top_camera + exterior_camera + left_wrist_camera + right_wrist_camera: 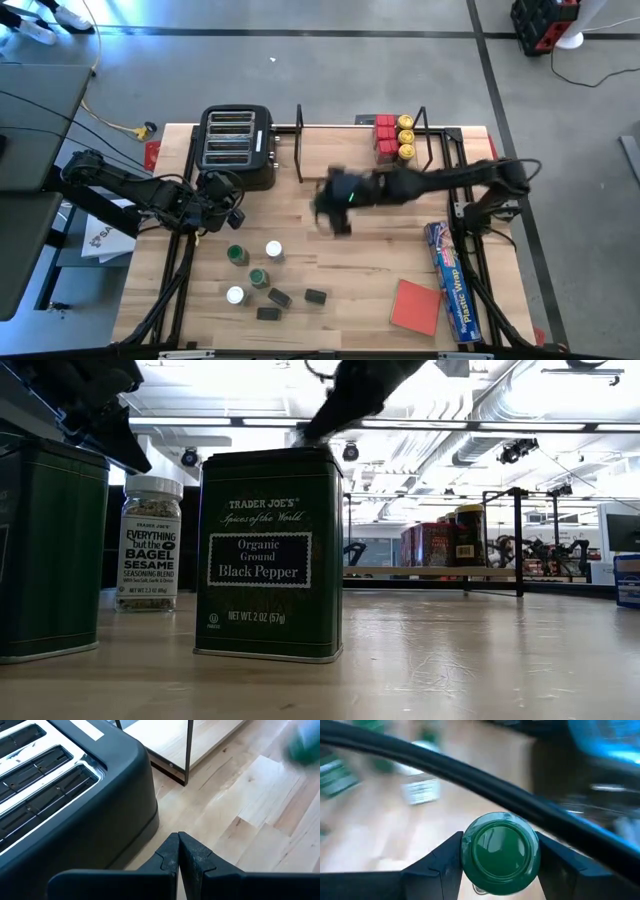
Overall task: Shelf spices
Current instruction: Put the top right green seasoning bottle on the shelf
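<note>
Low view puts a green Black Pepper tin (268, 552) nearest me on the table (470, 660), with a second green tin (48, 550) at the frame edge beside it and a white-capped bagel seasoning jar (148, 544) just behind; farther back I see the shelf (500, 572) with red and yellow-topped spices (440, 544) standing on its board. From above, I count loose jars and small black tins (262, 276) scattered on the near part of the table, a red pad (416, 305) and a blue wrap box (452, 281) off to the right; my right gripper (333, 205) hangs over the middle of the table, between those jars and the shelf (362, 130), and its wrist camera shows the jaws clamped on a green-capped jar (500, 851). My left gripper (178, 849) is raised beside the toaster (65, 795), fingers pressed together on nothing; the shelf's near post shows just beyond it. At the far edge, the red and yellow jars (394, 137) stand at the shelf's right end.
</note>
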Action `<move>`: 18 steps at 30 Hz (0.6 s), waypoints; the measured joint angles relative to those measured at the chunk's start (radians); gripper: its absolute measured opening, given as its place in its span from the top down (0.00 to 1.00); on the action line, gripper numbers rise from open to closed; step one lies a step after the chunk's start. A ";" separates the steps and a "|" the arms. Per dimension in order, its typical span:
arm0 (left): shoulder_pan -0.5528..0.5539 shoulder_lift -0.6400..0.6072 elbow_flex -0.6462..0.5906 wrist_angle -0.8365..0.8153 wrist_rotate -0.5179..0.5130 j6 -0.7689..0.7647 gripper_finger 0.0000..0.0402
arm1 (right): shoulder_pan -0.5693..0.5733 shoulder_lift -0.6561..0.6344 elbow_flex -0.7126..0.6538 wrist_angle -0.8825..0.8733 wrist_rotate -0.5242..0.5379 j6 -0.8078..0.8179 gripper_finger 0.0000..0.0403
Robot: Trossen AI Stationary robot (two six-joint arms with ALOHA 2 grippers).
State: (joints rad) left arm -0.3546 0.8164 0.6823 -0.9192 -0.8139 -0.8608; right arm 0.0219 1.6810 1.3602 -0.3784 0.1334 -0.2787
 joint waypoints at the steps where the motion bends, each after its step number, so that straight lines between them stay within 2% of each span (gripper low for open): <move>1: 0.000 0.000 0.000 0.001 0.000 0.000 0.99 | -0.036 -0.030 0.000 -0.016 0.010 -0.015 0.52; 7: 0.000 0.000 0.000 0.004 -0.021 0.000 0.99 | -0.340 -0.105 0.001 -0.065 -0.021 -0.053 0.52; 12: 0.000 0.000 0.000 0.005 -0.027 0.000 0.99 | -0.589 -0.063 0.001 -0.076 -0.198 -0.095 0.52; 18: 0.000 0.000 0.000 0.005 -0.024 -0.002 0.99 | -0.751 0.019 0.000 -0.076 -0.329 -0.089 0.52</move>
State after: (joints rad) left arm -0.3546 0.8162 0.6823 -0.9138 -0.8380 -0.8627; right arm -0.7289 1.7002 1.3605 -0.4543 -0.1953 -0.3678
